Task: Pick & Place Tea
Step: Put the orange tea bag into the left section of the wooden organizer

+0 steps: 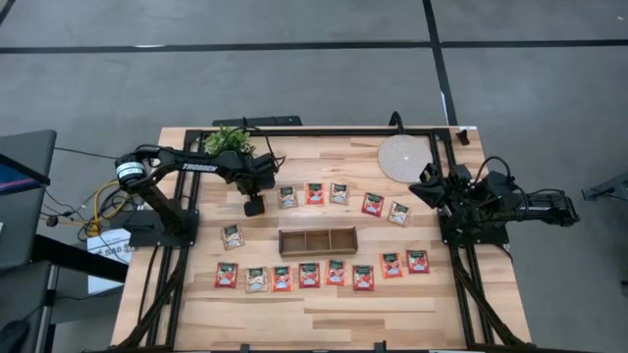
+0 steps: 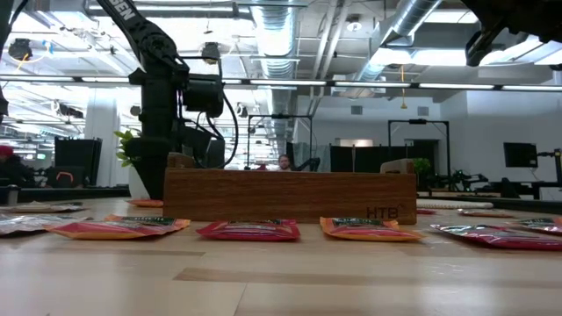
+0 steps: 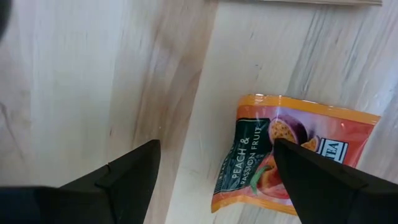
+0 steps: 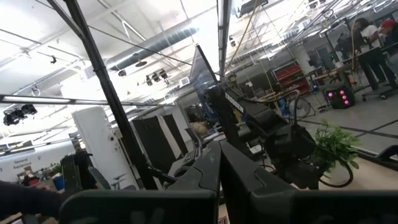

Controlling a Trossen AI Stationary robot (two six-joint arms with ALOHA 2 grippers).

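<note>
Tea sachets, mostly red and a few pale, lie flat on the wooden table in a far row (image 1: 314,193) and a near row (image 1: 309,275). My left gripper (image 1: 253,204) points down at the left end of the far row, open. In its wrist view an orange-red sachet (image 3: 292,155) lies flat, partly under one finger, with bare wood between the fingers (image 3: 214,180). In the low view its fingertips show just left of the tray. My right gripper (image 4: 221,168) rests shut, raised at the table's right side (image 1: 432,188). My left gripper points down from above with one finger (image 3: 317,180) standing over the sachet's near corner (image 3: 264,165). Whether that finger touches the sachet I cannot tell. The sachet lies flat on the table.
A long brown wooden tray with three compartments (image 1: 317,240) sits between the two rows and fills the middle of the low view (image 2: 290,195). A potted plant (image 1: 229,140) stands at the far left and a round cork mat (image 1: 404,157) at the far right.
</note>
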